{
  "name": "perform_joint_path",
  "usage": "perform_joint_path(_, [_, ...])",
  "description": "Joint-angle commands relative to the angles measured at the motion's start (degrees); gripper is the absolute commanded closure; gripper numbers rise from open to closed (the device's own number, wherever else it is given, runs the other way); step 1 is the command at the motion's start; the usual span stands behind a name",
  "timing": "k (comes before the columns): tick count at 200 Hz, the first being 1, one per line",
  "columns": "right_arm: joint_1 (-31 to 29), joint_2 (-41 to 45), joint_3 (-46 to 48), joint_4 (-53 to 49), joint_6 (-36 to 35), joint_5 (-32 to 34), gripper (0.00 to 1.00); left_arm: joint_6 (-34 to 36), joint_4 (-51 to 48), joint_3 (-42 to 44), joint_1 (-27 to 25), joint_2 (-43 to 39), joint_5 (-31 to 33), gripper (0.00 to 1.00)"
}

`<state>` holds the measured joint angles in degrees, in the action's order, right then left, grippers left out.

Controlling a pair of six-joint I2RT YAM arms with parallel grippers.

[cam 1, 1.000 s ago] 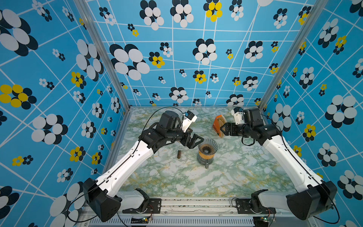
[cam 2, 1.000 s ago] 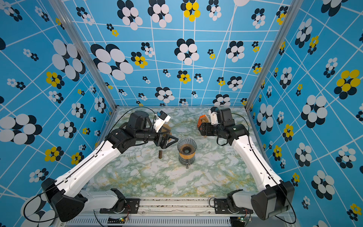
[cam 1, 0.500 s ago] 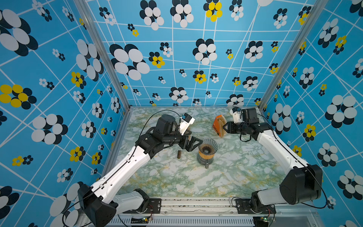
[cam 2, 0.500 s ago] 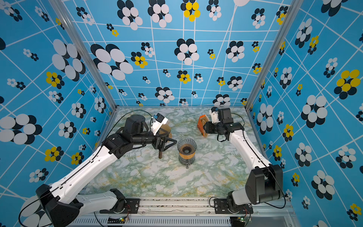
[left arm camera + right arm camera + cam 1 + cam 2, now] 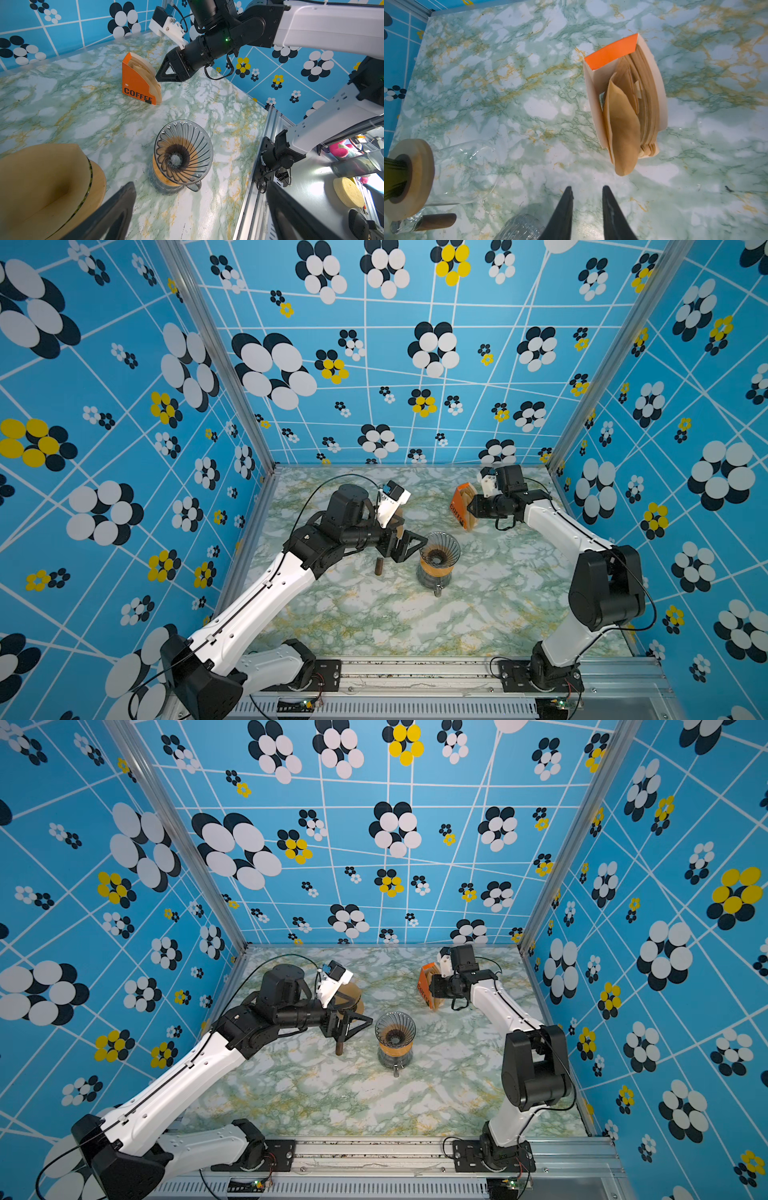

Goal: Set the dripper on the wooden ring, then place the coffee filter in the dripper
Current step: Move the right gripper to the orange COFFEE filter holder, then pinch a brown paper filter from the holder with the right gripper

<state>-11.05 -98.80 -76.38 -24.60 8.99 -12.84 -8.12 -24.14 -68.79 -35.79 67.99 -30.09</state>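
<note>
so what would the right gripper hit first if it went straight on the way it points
Probably the brown filter sticking out of the orange box, straight ahead of the right gripper, though depth is unclear.

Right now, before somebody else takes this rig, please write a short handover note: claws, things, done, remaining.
Left claw: wide open, empty, beside the glass dripper.
Right claw: jaws narrow but apart, empty, just short of the filter sticking out of the orange box.
Dripper stands mid-table, no filter inside; box stands farther back, on the right.
Done: nothing placed yet.
To do: pinch that filter, pull it out, seat it in the dripper.
</note>
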Motion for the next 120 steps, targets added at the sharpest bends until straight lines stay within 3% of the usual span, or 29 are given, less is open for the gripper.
perform_joint_path(1, [0.81, -2.11, -2.28, 1.13, 0.59, 2.11, 0.75, 0.34, 0.41, 0.64, -0.50, -1.89, -0.87, 0.01])
perform_joint_path(120, [1.30, -10.94, -7.91, -0.06, -0.01, 0.79, 0.78, 1.76, -1.15, 0.04, -0.60, -1.36, -0.61, 0.01])
